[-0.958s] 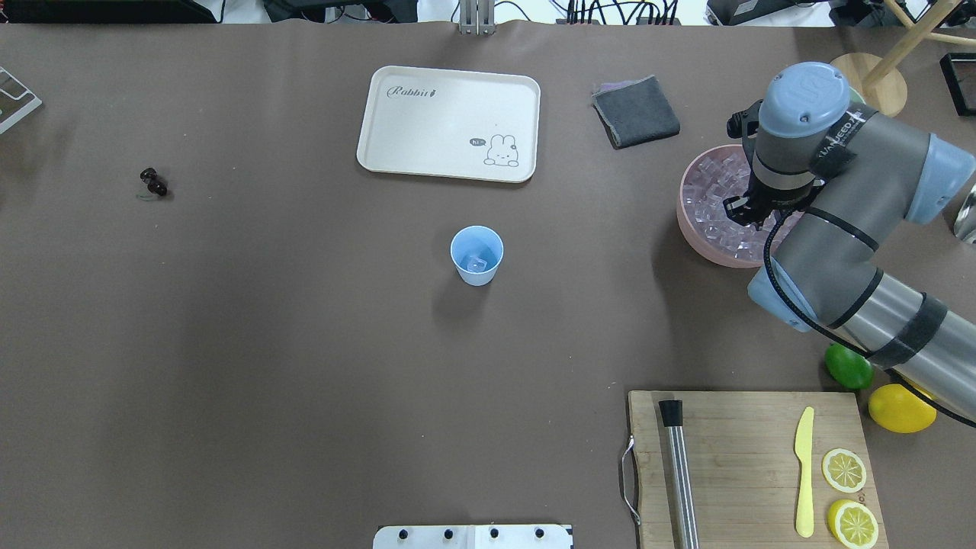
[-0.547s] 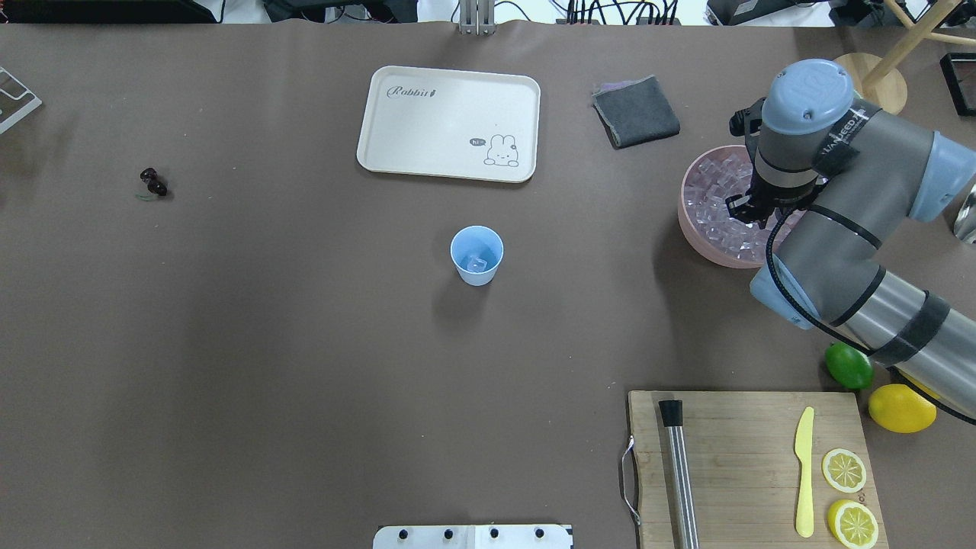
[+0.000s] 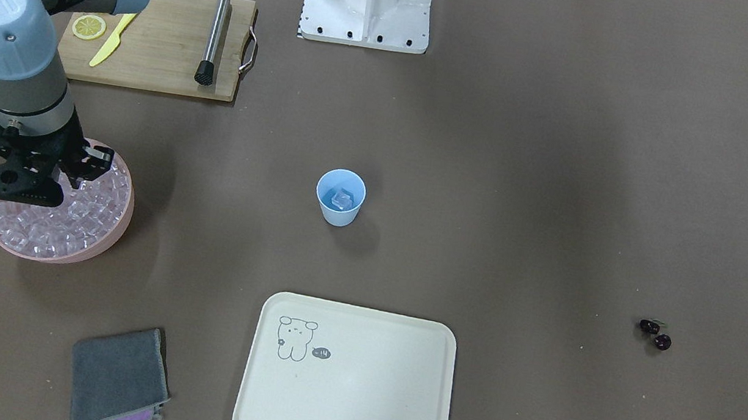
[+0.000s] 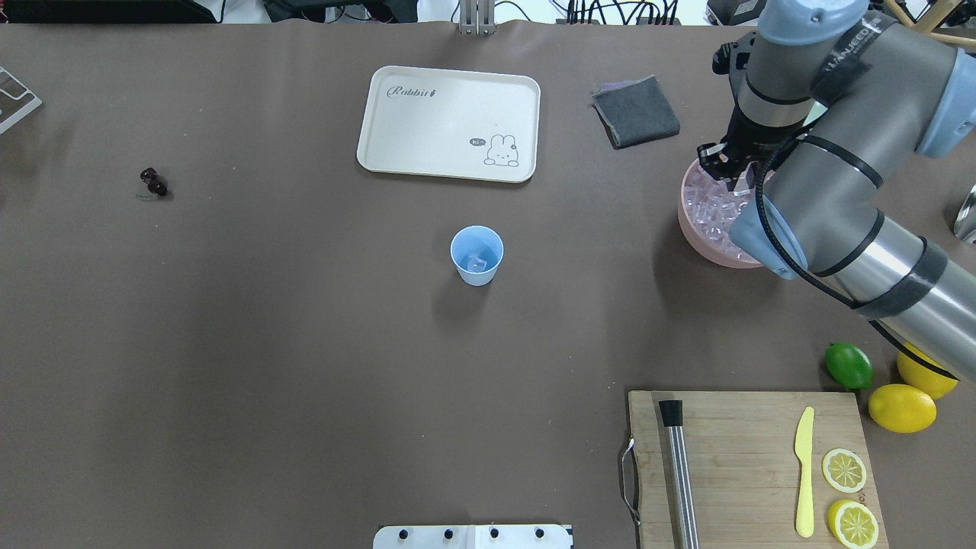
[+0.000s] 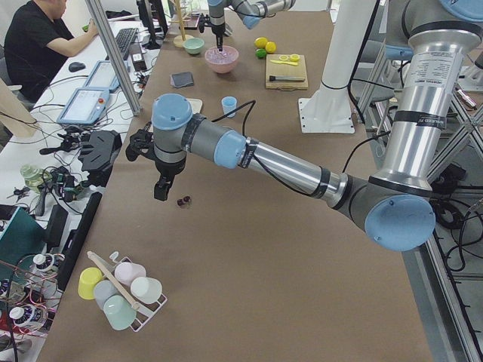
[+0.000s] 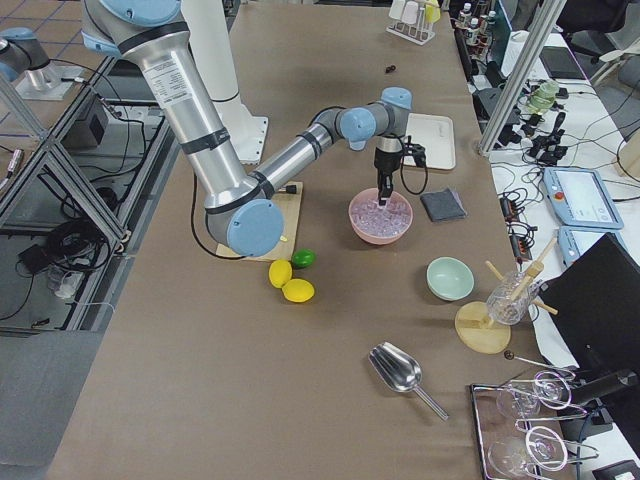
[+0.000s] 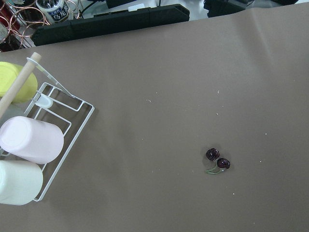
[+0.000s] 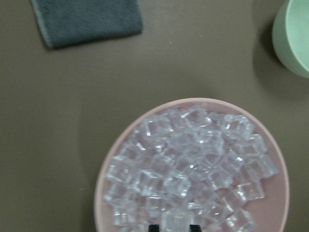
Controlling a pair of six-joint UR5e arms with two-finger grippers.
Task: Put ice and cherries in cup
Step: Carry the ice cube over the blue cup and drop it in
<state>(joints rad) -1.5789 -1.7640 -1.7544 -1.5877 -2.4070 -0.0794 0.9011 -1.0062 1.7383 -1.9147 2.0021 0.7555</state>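
The light-blue cup (image 4: 476, 254) stands mid-table with one ice cube inside; it also shows in the front view (image 3: 340, 196). The pink bowl (image 4: 695, 221) at the right holds many ice cubes (image 8: 193, 164). My right gripper (image 8: 174, 227) hangs just above the bowl, shut on one ice cube (image 8: 173, 220) between its fingertips. The cherries (image 4: 154, 183) lie on the table at the far left and show in the left wrist view (image 7: 217, 160). My left gripper (image 5: 161, 192) hovers above and beside the cherries; I cannot tell whether it is open or shut.
A cream tray (image 4: 448, 122) and a grey cloth (image 4: 636, 111) lie behind the cup. A cutting board (image 4: 751, 465), a lime (image 4: 849, 366) and lemons (image 4: 902, 408) are at the near right. A pale green bowl (image 8: 294, 38) is beside the pink bowl. A cup rack (image 7: 29, 140) stands left of the cherries.
My right arm has risen out of the ice and shifted toward the far side of the pink bowl. The cup and cherries have not moved.
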